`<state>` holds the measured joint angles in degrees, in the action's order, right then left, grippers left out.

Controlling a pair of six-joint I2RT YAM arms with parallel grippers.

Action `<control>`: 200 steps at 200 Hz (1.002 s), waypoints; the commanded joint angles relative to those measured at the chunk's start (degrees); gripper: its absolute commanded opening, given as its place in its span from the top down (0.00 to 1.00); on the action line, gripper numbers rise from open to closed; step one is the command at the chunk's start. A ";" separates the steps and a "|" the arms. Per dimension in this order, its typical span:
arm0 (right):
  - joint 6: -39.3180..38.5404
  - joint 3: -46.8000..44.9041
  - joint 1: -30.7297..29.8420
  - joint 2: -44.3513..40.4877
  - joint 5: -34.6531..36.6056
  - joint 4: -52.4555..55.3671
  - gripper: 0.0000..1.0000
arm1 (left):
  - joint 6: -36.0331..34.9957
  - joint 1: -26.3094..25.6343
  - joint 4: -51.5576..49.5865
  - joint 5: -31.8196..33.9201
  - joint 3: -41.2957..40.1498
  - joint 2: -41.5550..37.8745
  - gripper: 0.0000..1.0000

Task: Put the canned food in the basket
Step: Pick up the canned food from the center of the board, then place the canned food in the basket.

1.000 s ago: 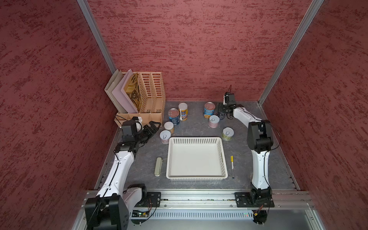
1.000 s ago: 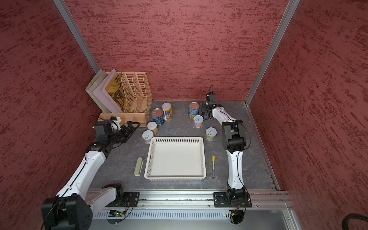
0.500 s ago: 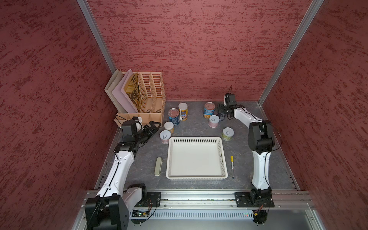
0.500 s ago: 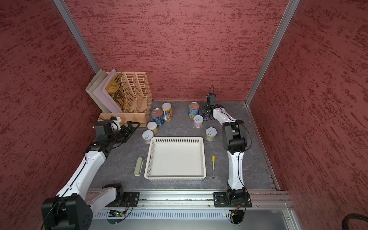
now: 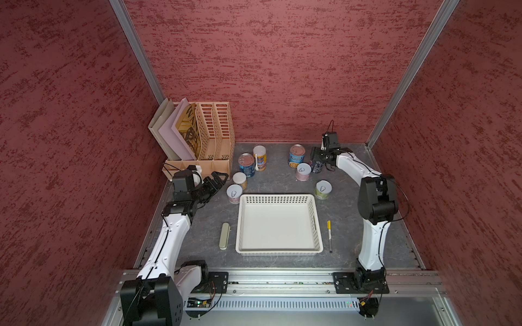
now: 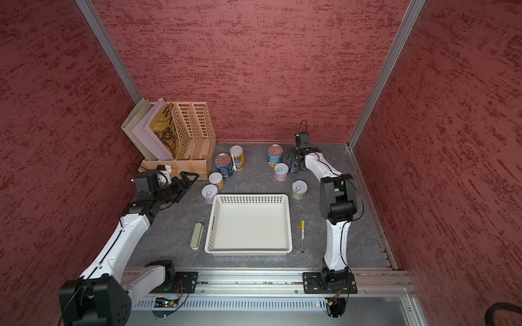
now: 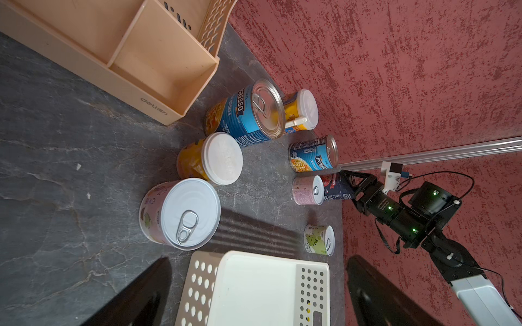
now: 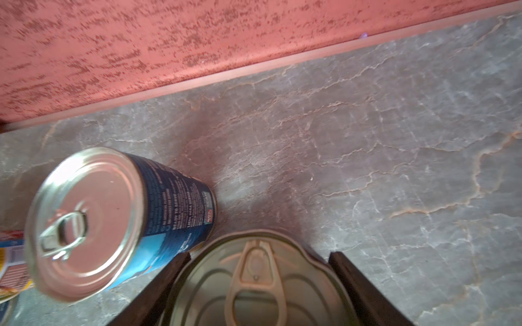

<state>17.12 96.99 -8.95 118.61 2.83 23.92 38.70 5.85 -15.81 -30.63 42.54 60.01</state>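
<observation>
Left gripper (image 5: 221, 180) hovers by the desk's left edge, jaws spread wide, aimed at the small pink can (image 5: 234, 193) just off the basket's (image 5: 276, 197) far-left corner. Probably the next pick. The basket sits mid-desk with no cans in it. Near the far-right corner, the right gripper (image 8: 255, 262) looks clamped on the dark can (image 5: 317, 168), ready to lift.

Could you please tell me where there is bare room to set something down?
Bare: the basket floor, the strip between pen and right arm, and the patch between case and left arm. Crowded: behind the basket, among the cans.
</observation>
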 commanded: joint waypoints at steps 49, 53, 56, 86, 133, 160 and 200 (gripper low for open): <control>3.23 -4.77 -2.09 -15.36 2.54 -1.62 0.87 | -0.50 -0.09 1.68 -0.55 0.71 0.25 0.00; 3.34 -5.29 -2.39 -16.09 2.74 -1.42 0.87 | -0.53 -0.16 1.66 -0.52 0.76 0.35 0.00; 3.36 -5.60 -2.63 -16.74 2.90 -1.18 0.87 | -0.51 -0.17 1.62 -0.50 0.77 0.34 0.00; 2.65 -6.35 -6.22 -21.35 5.98 2.95 0.90 | -0.74 -0.34 1.33 0.03 0.75 -0.03 0.00; 2.91 -9.66 -11.43 -30.28 6.69 7.69 0.90 | -0.71 -0.56 1.08 -0.04 0.74 -0.55 0.00; 2.64 -12.86 -15.20 -37.08 6.29 9.55 0.90 | -0.60 -0.70 1.21 -0.22 0.78 -0.67 0.00; 2.30 -19.42 -21.09 -45.06 5.78 9.96 0.90 | -0.56 -0.75 1.20 -0.02 0.73 -0.82 0.00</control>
<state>19.51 79.66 -27.00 78.98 7.73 37.67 38.72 5.41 -15.57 -30.59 42.54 60.01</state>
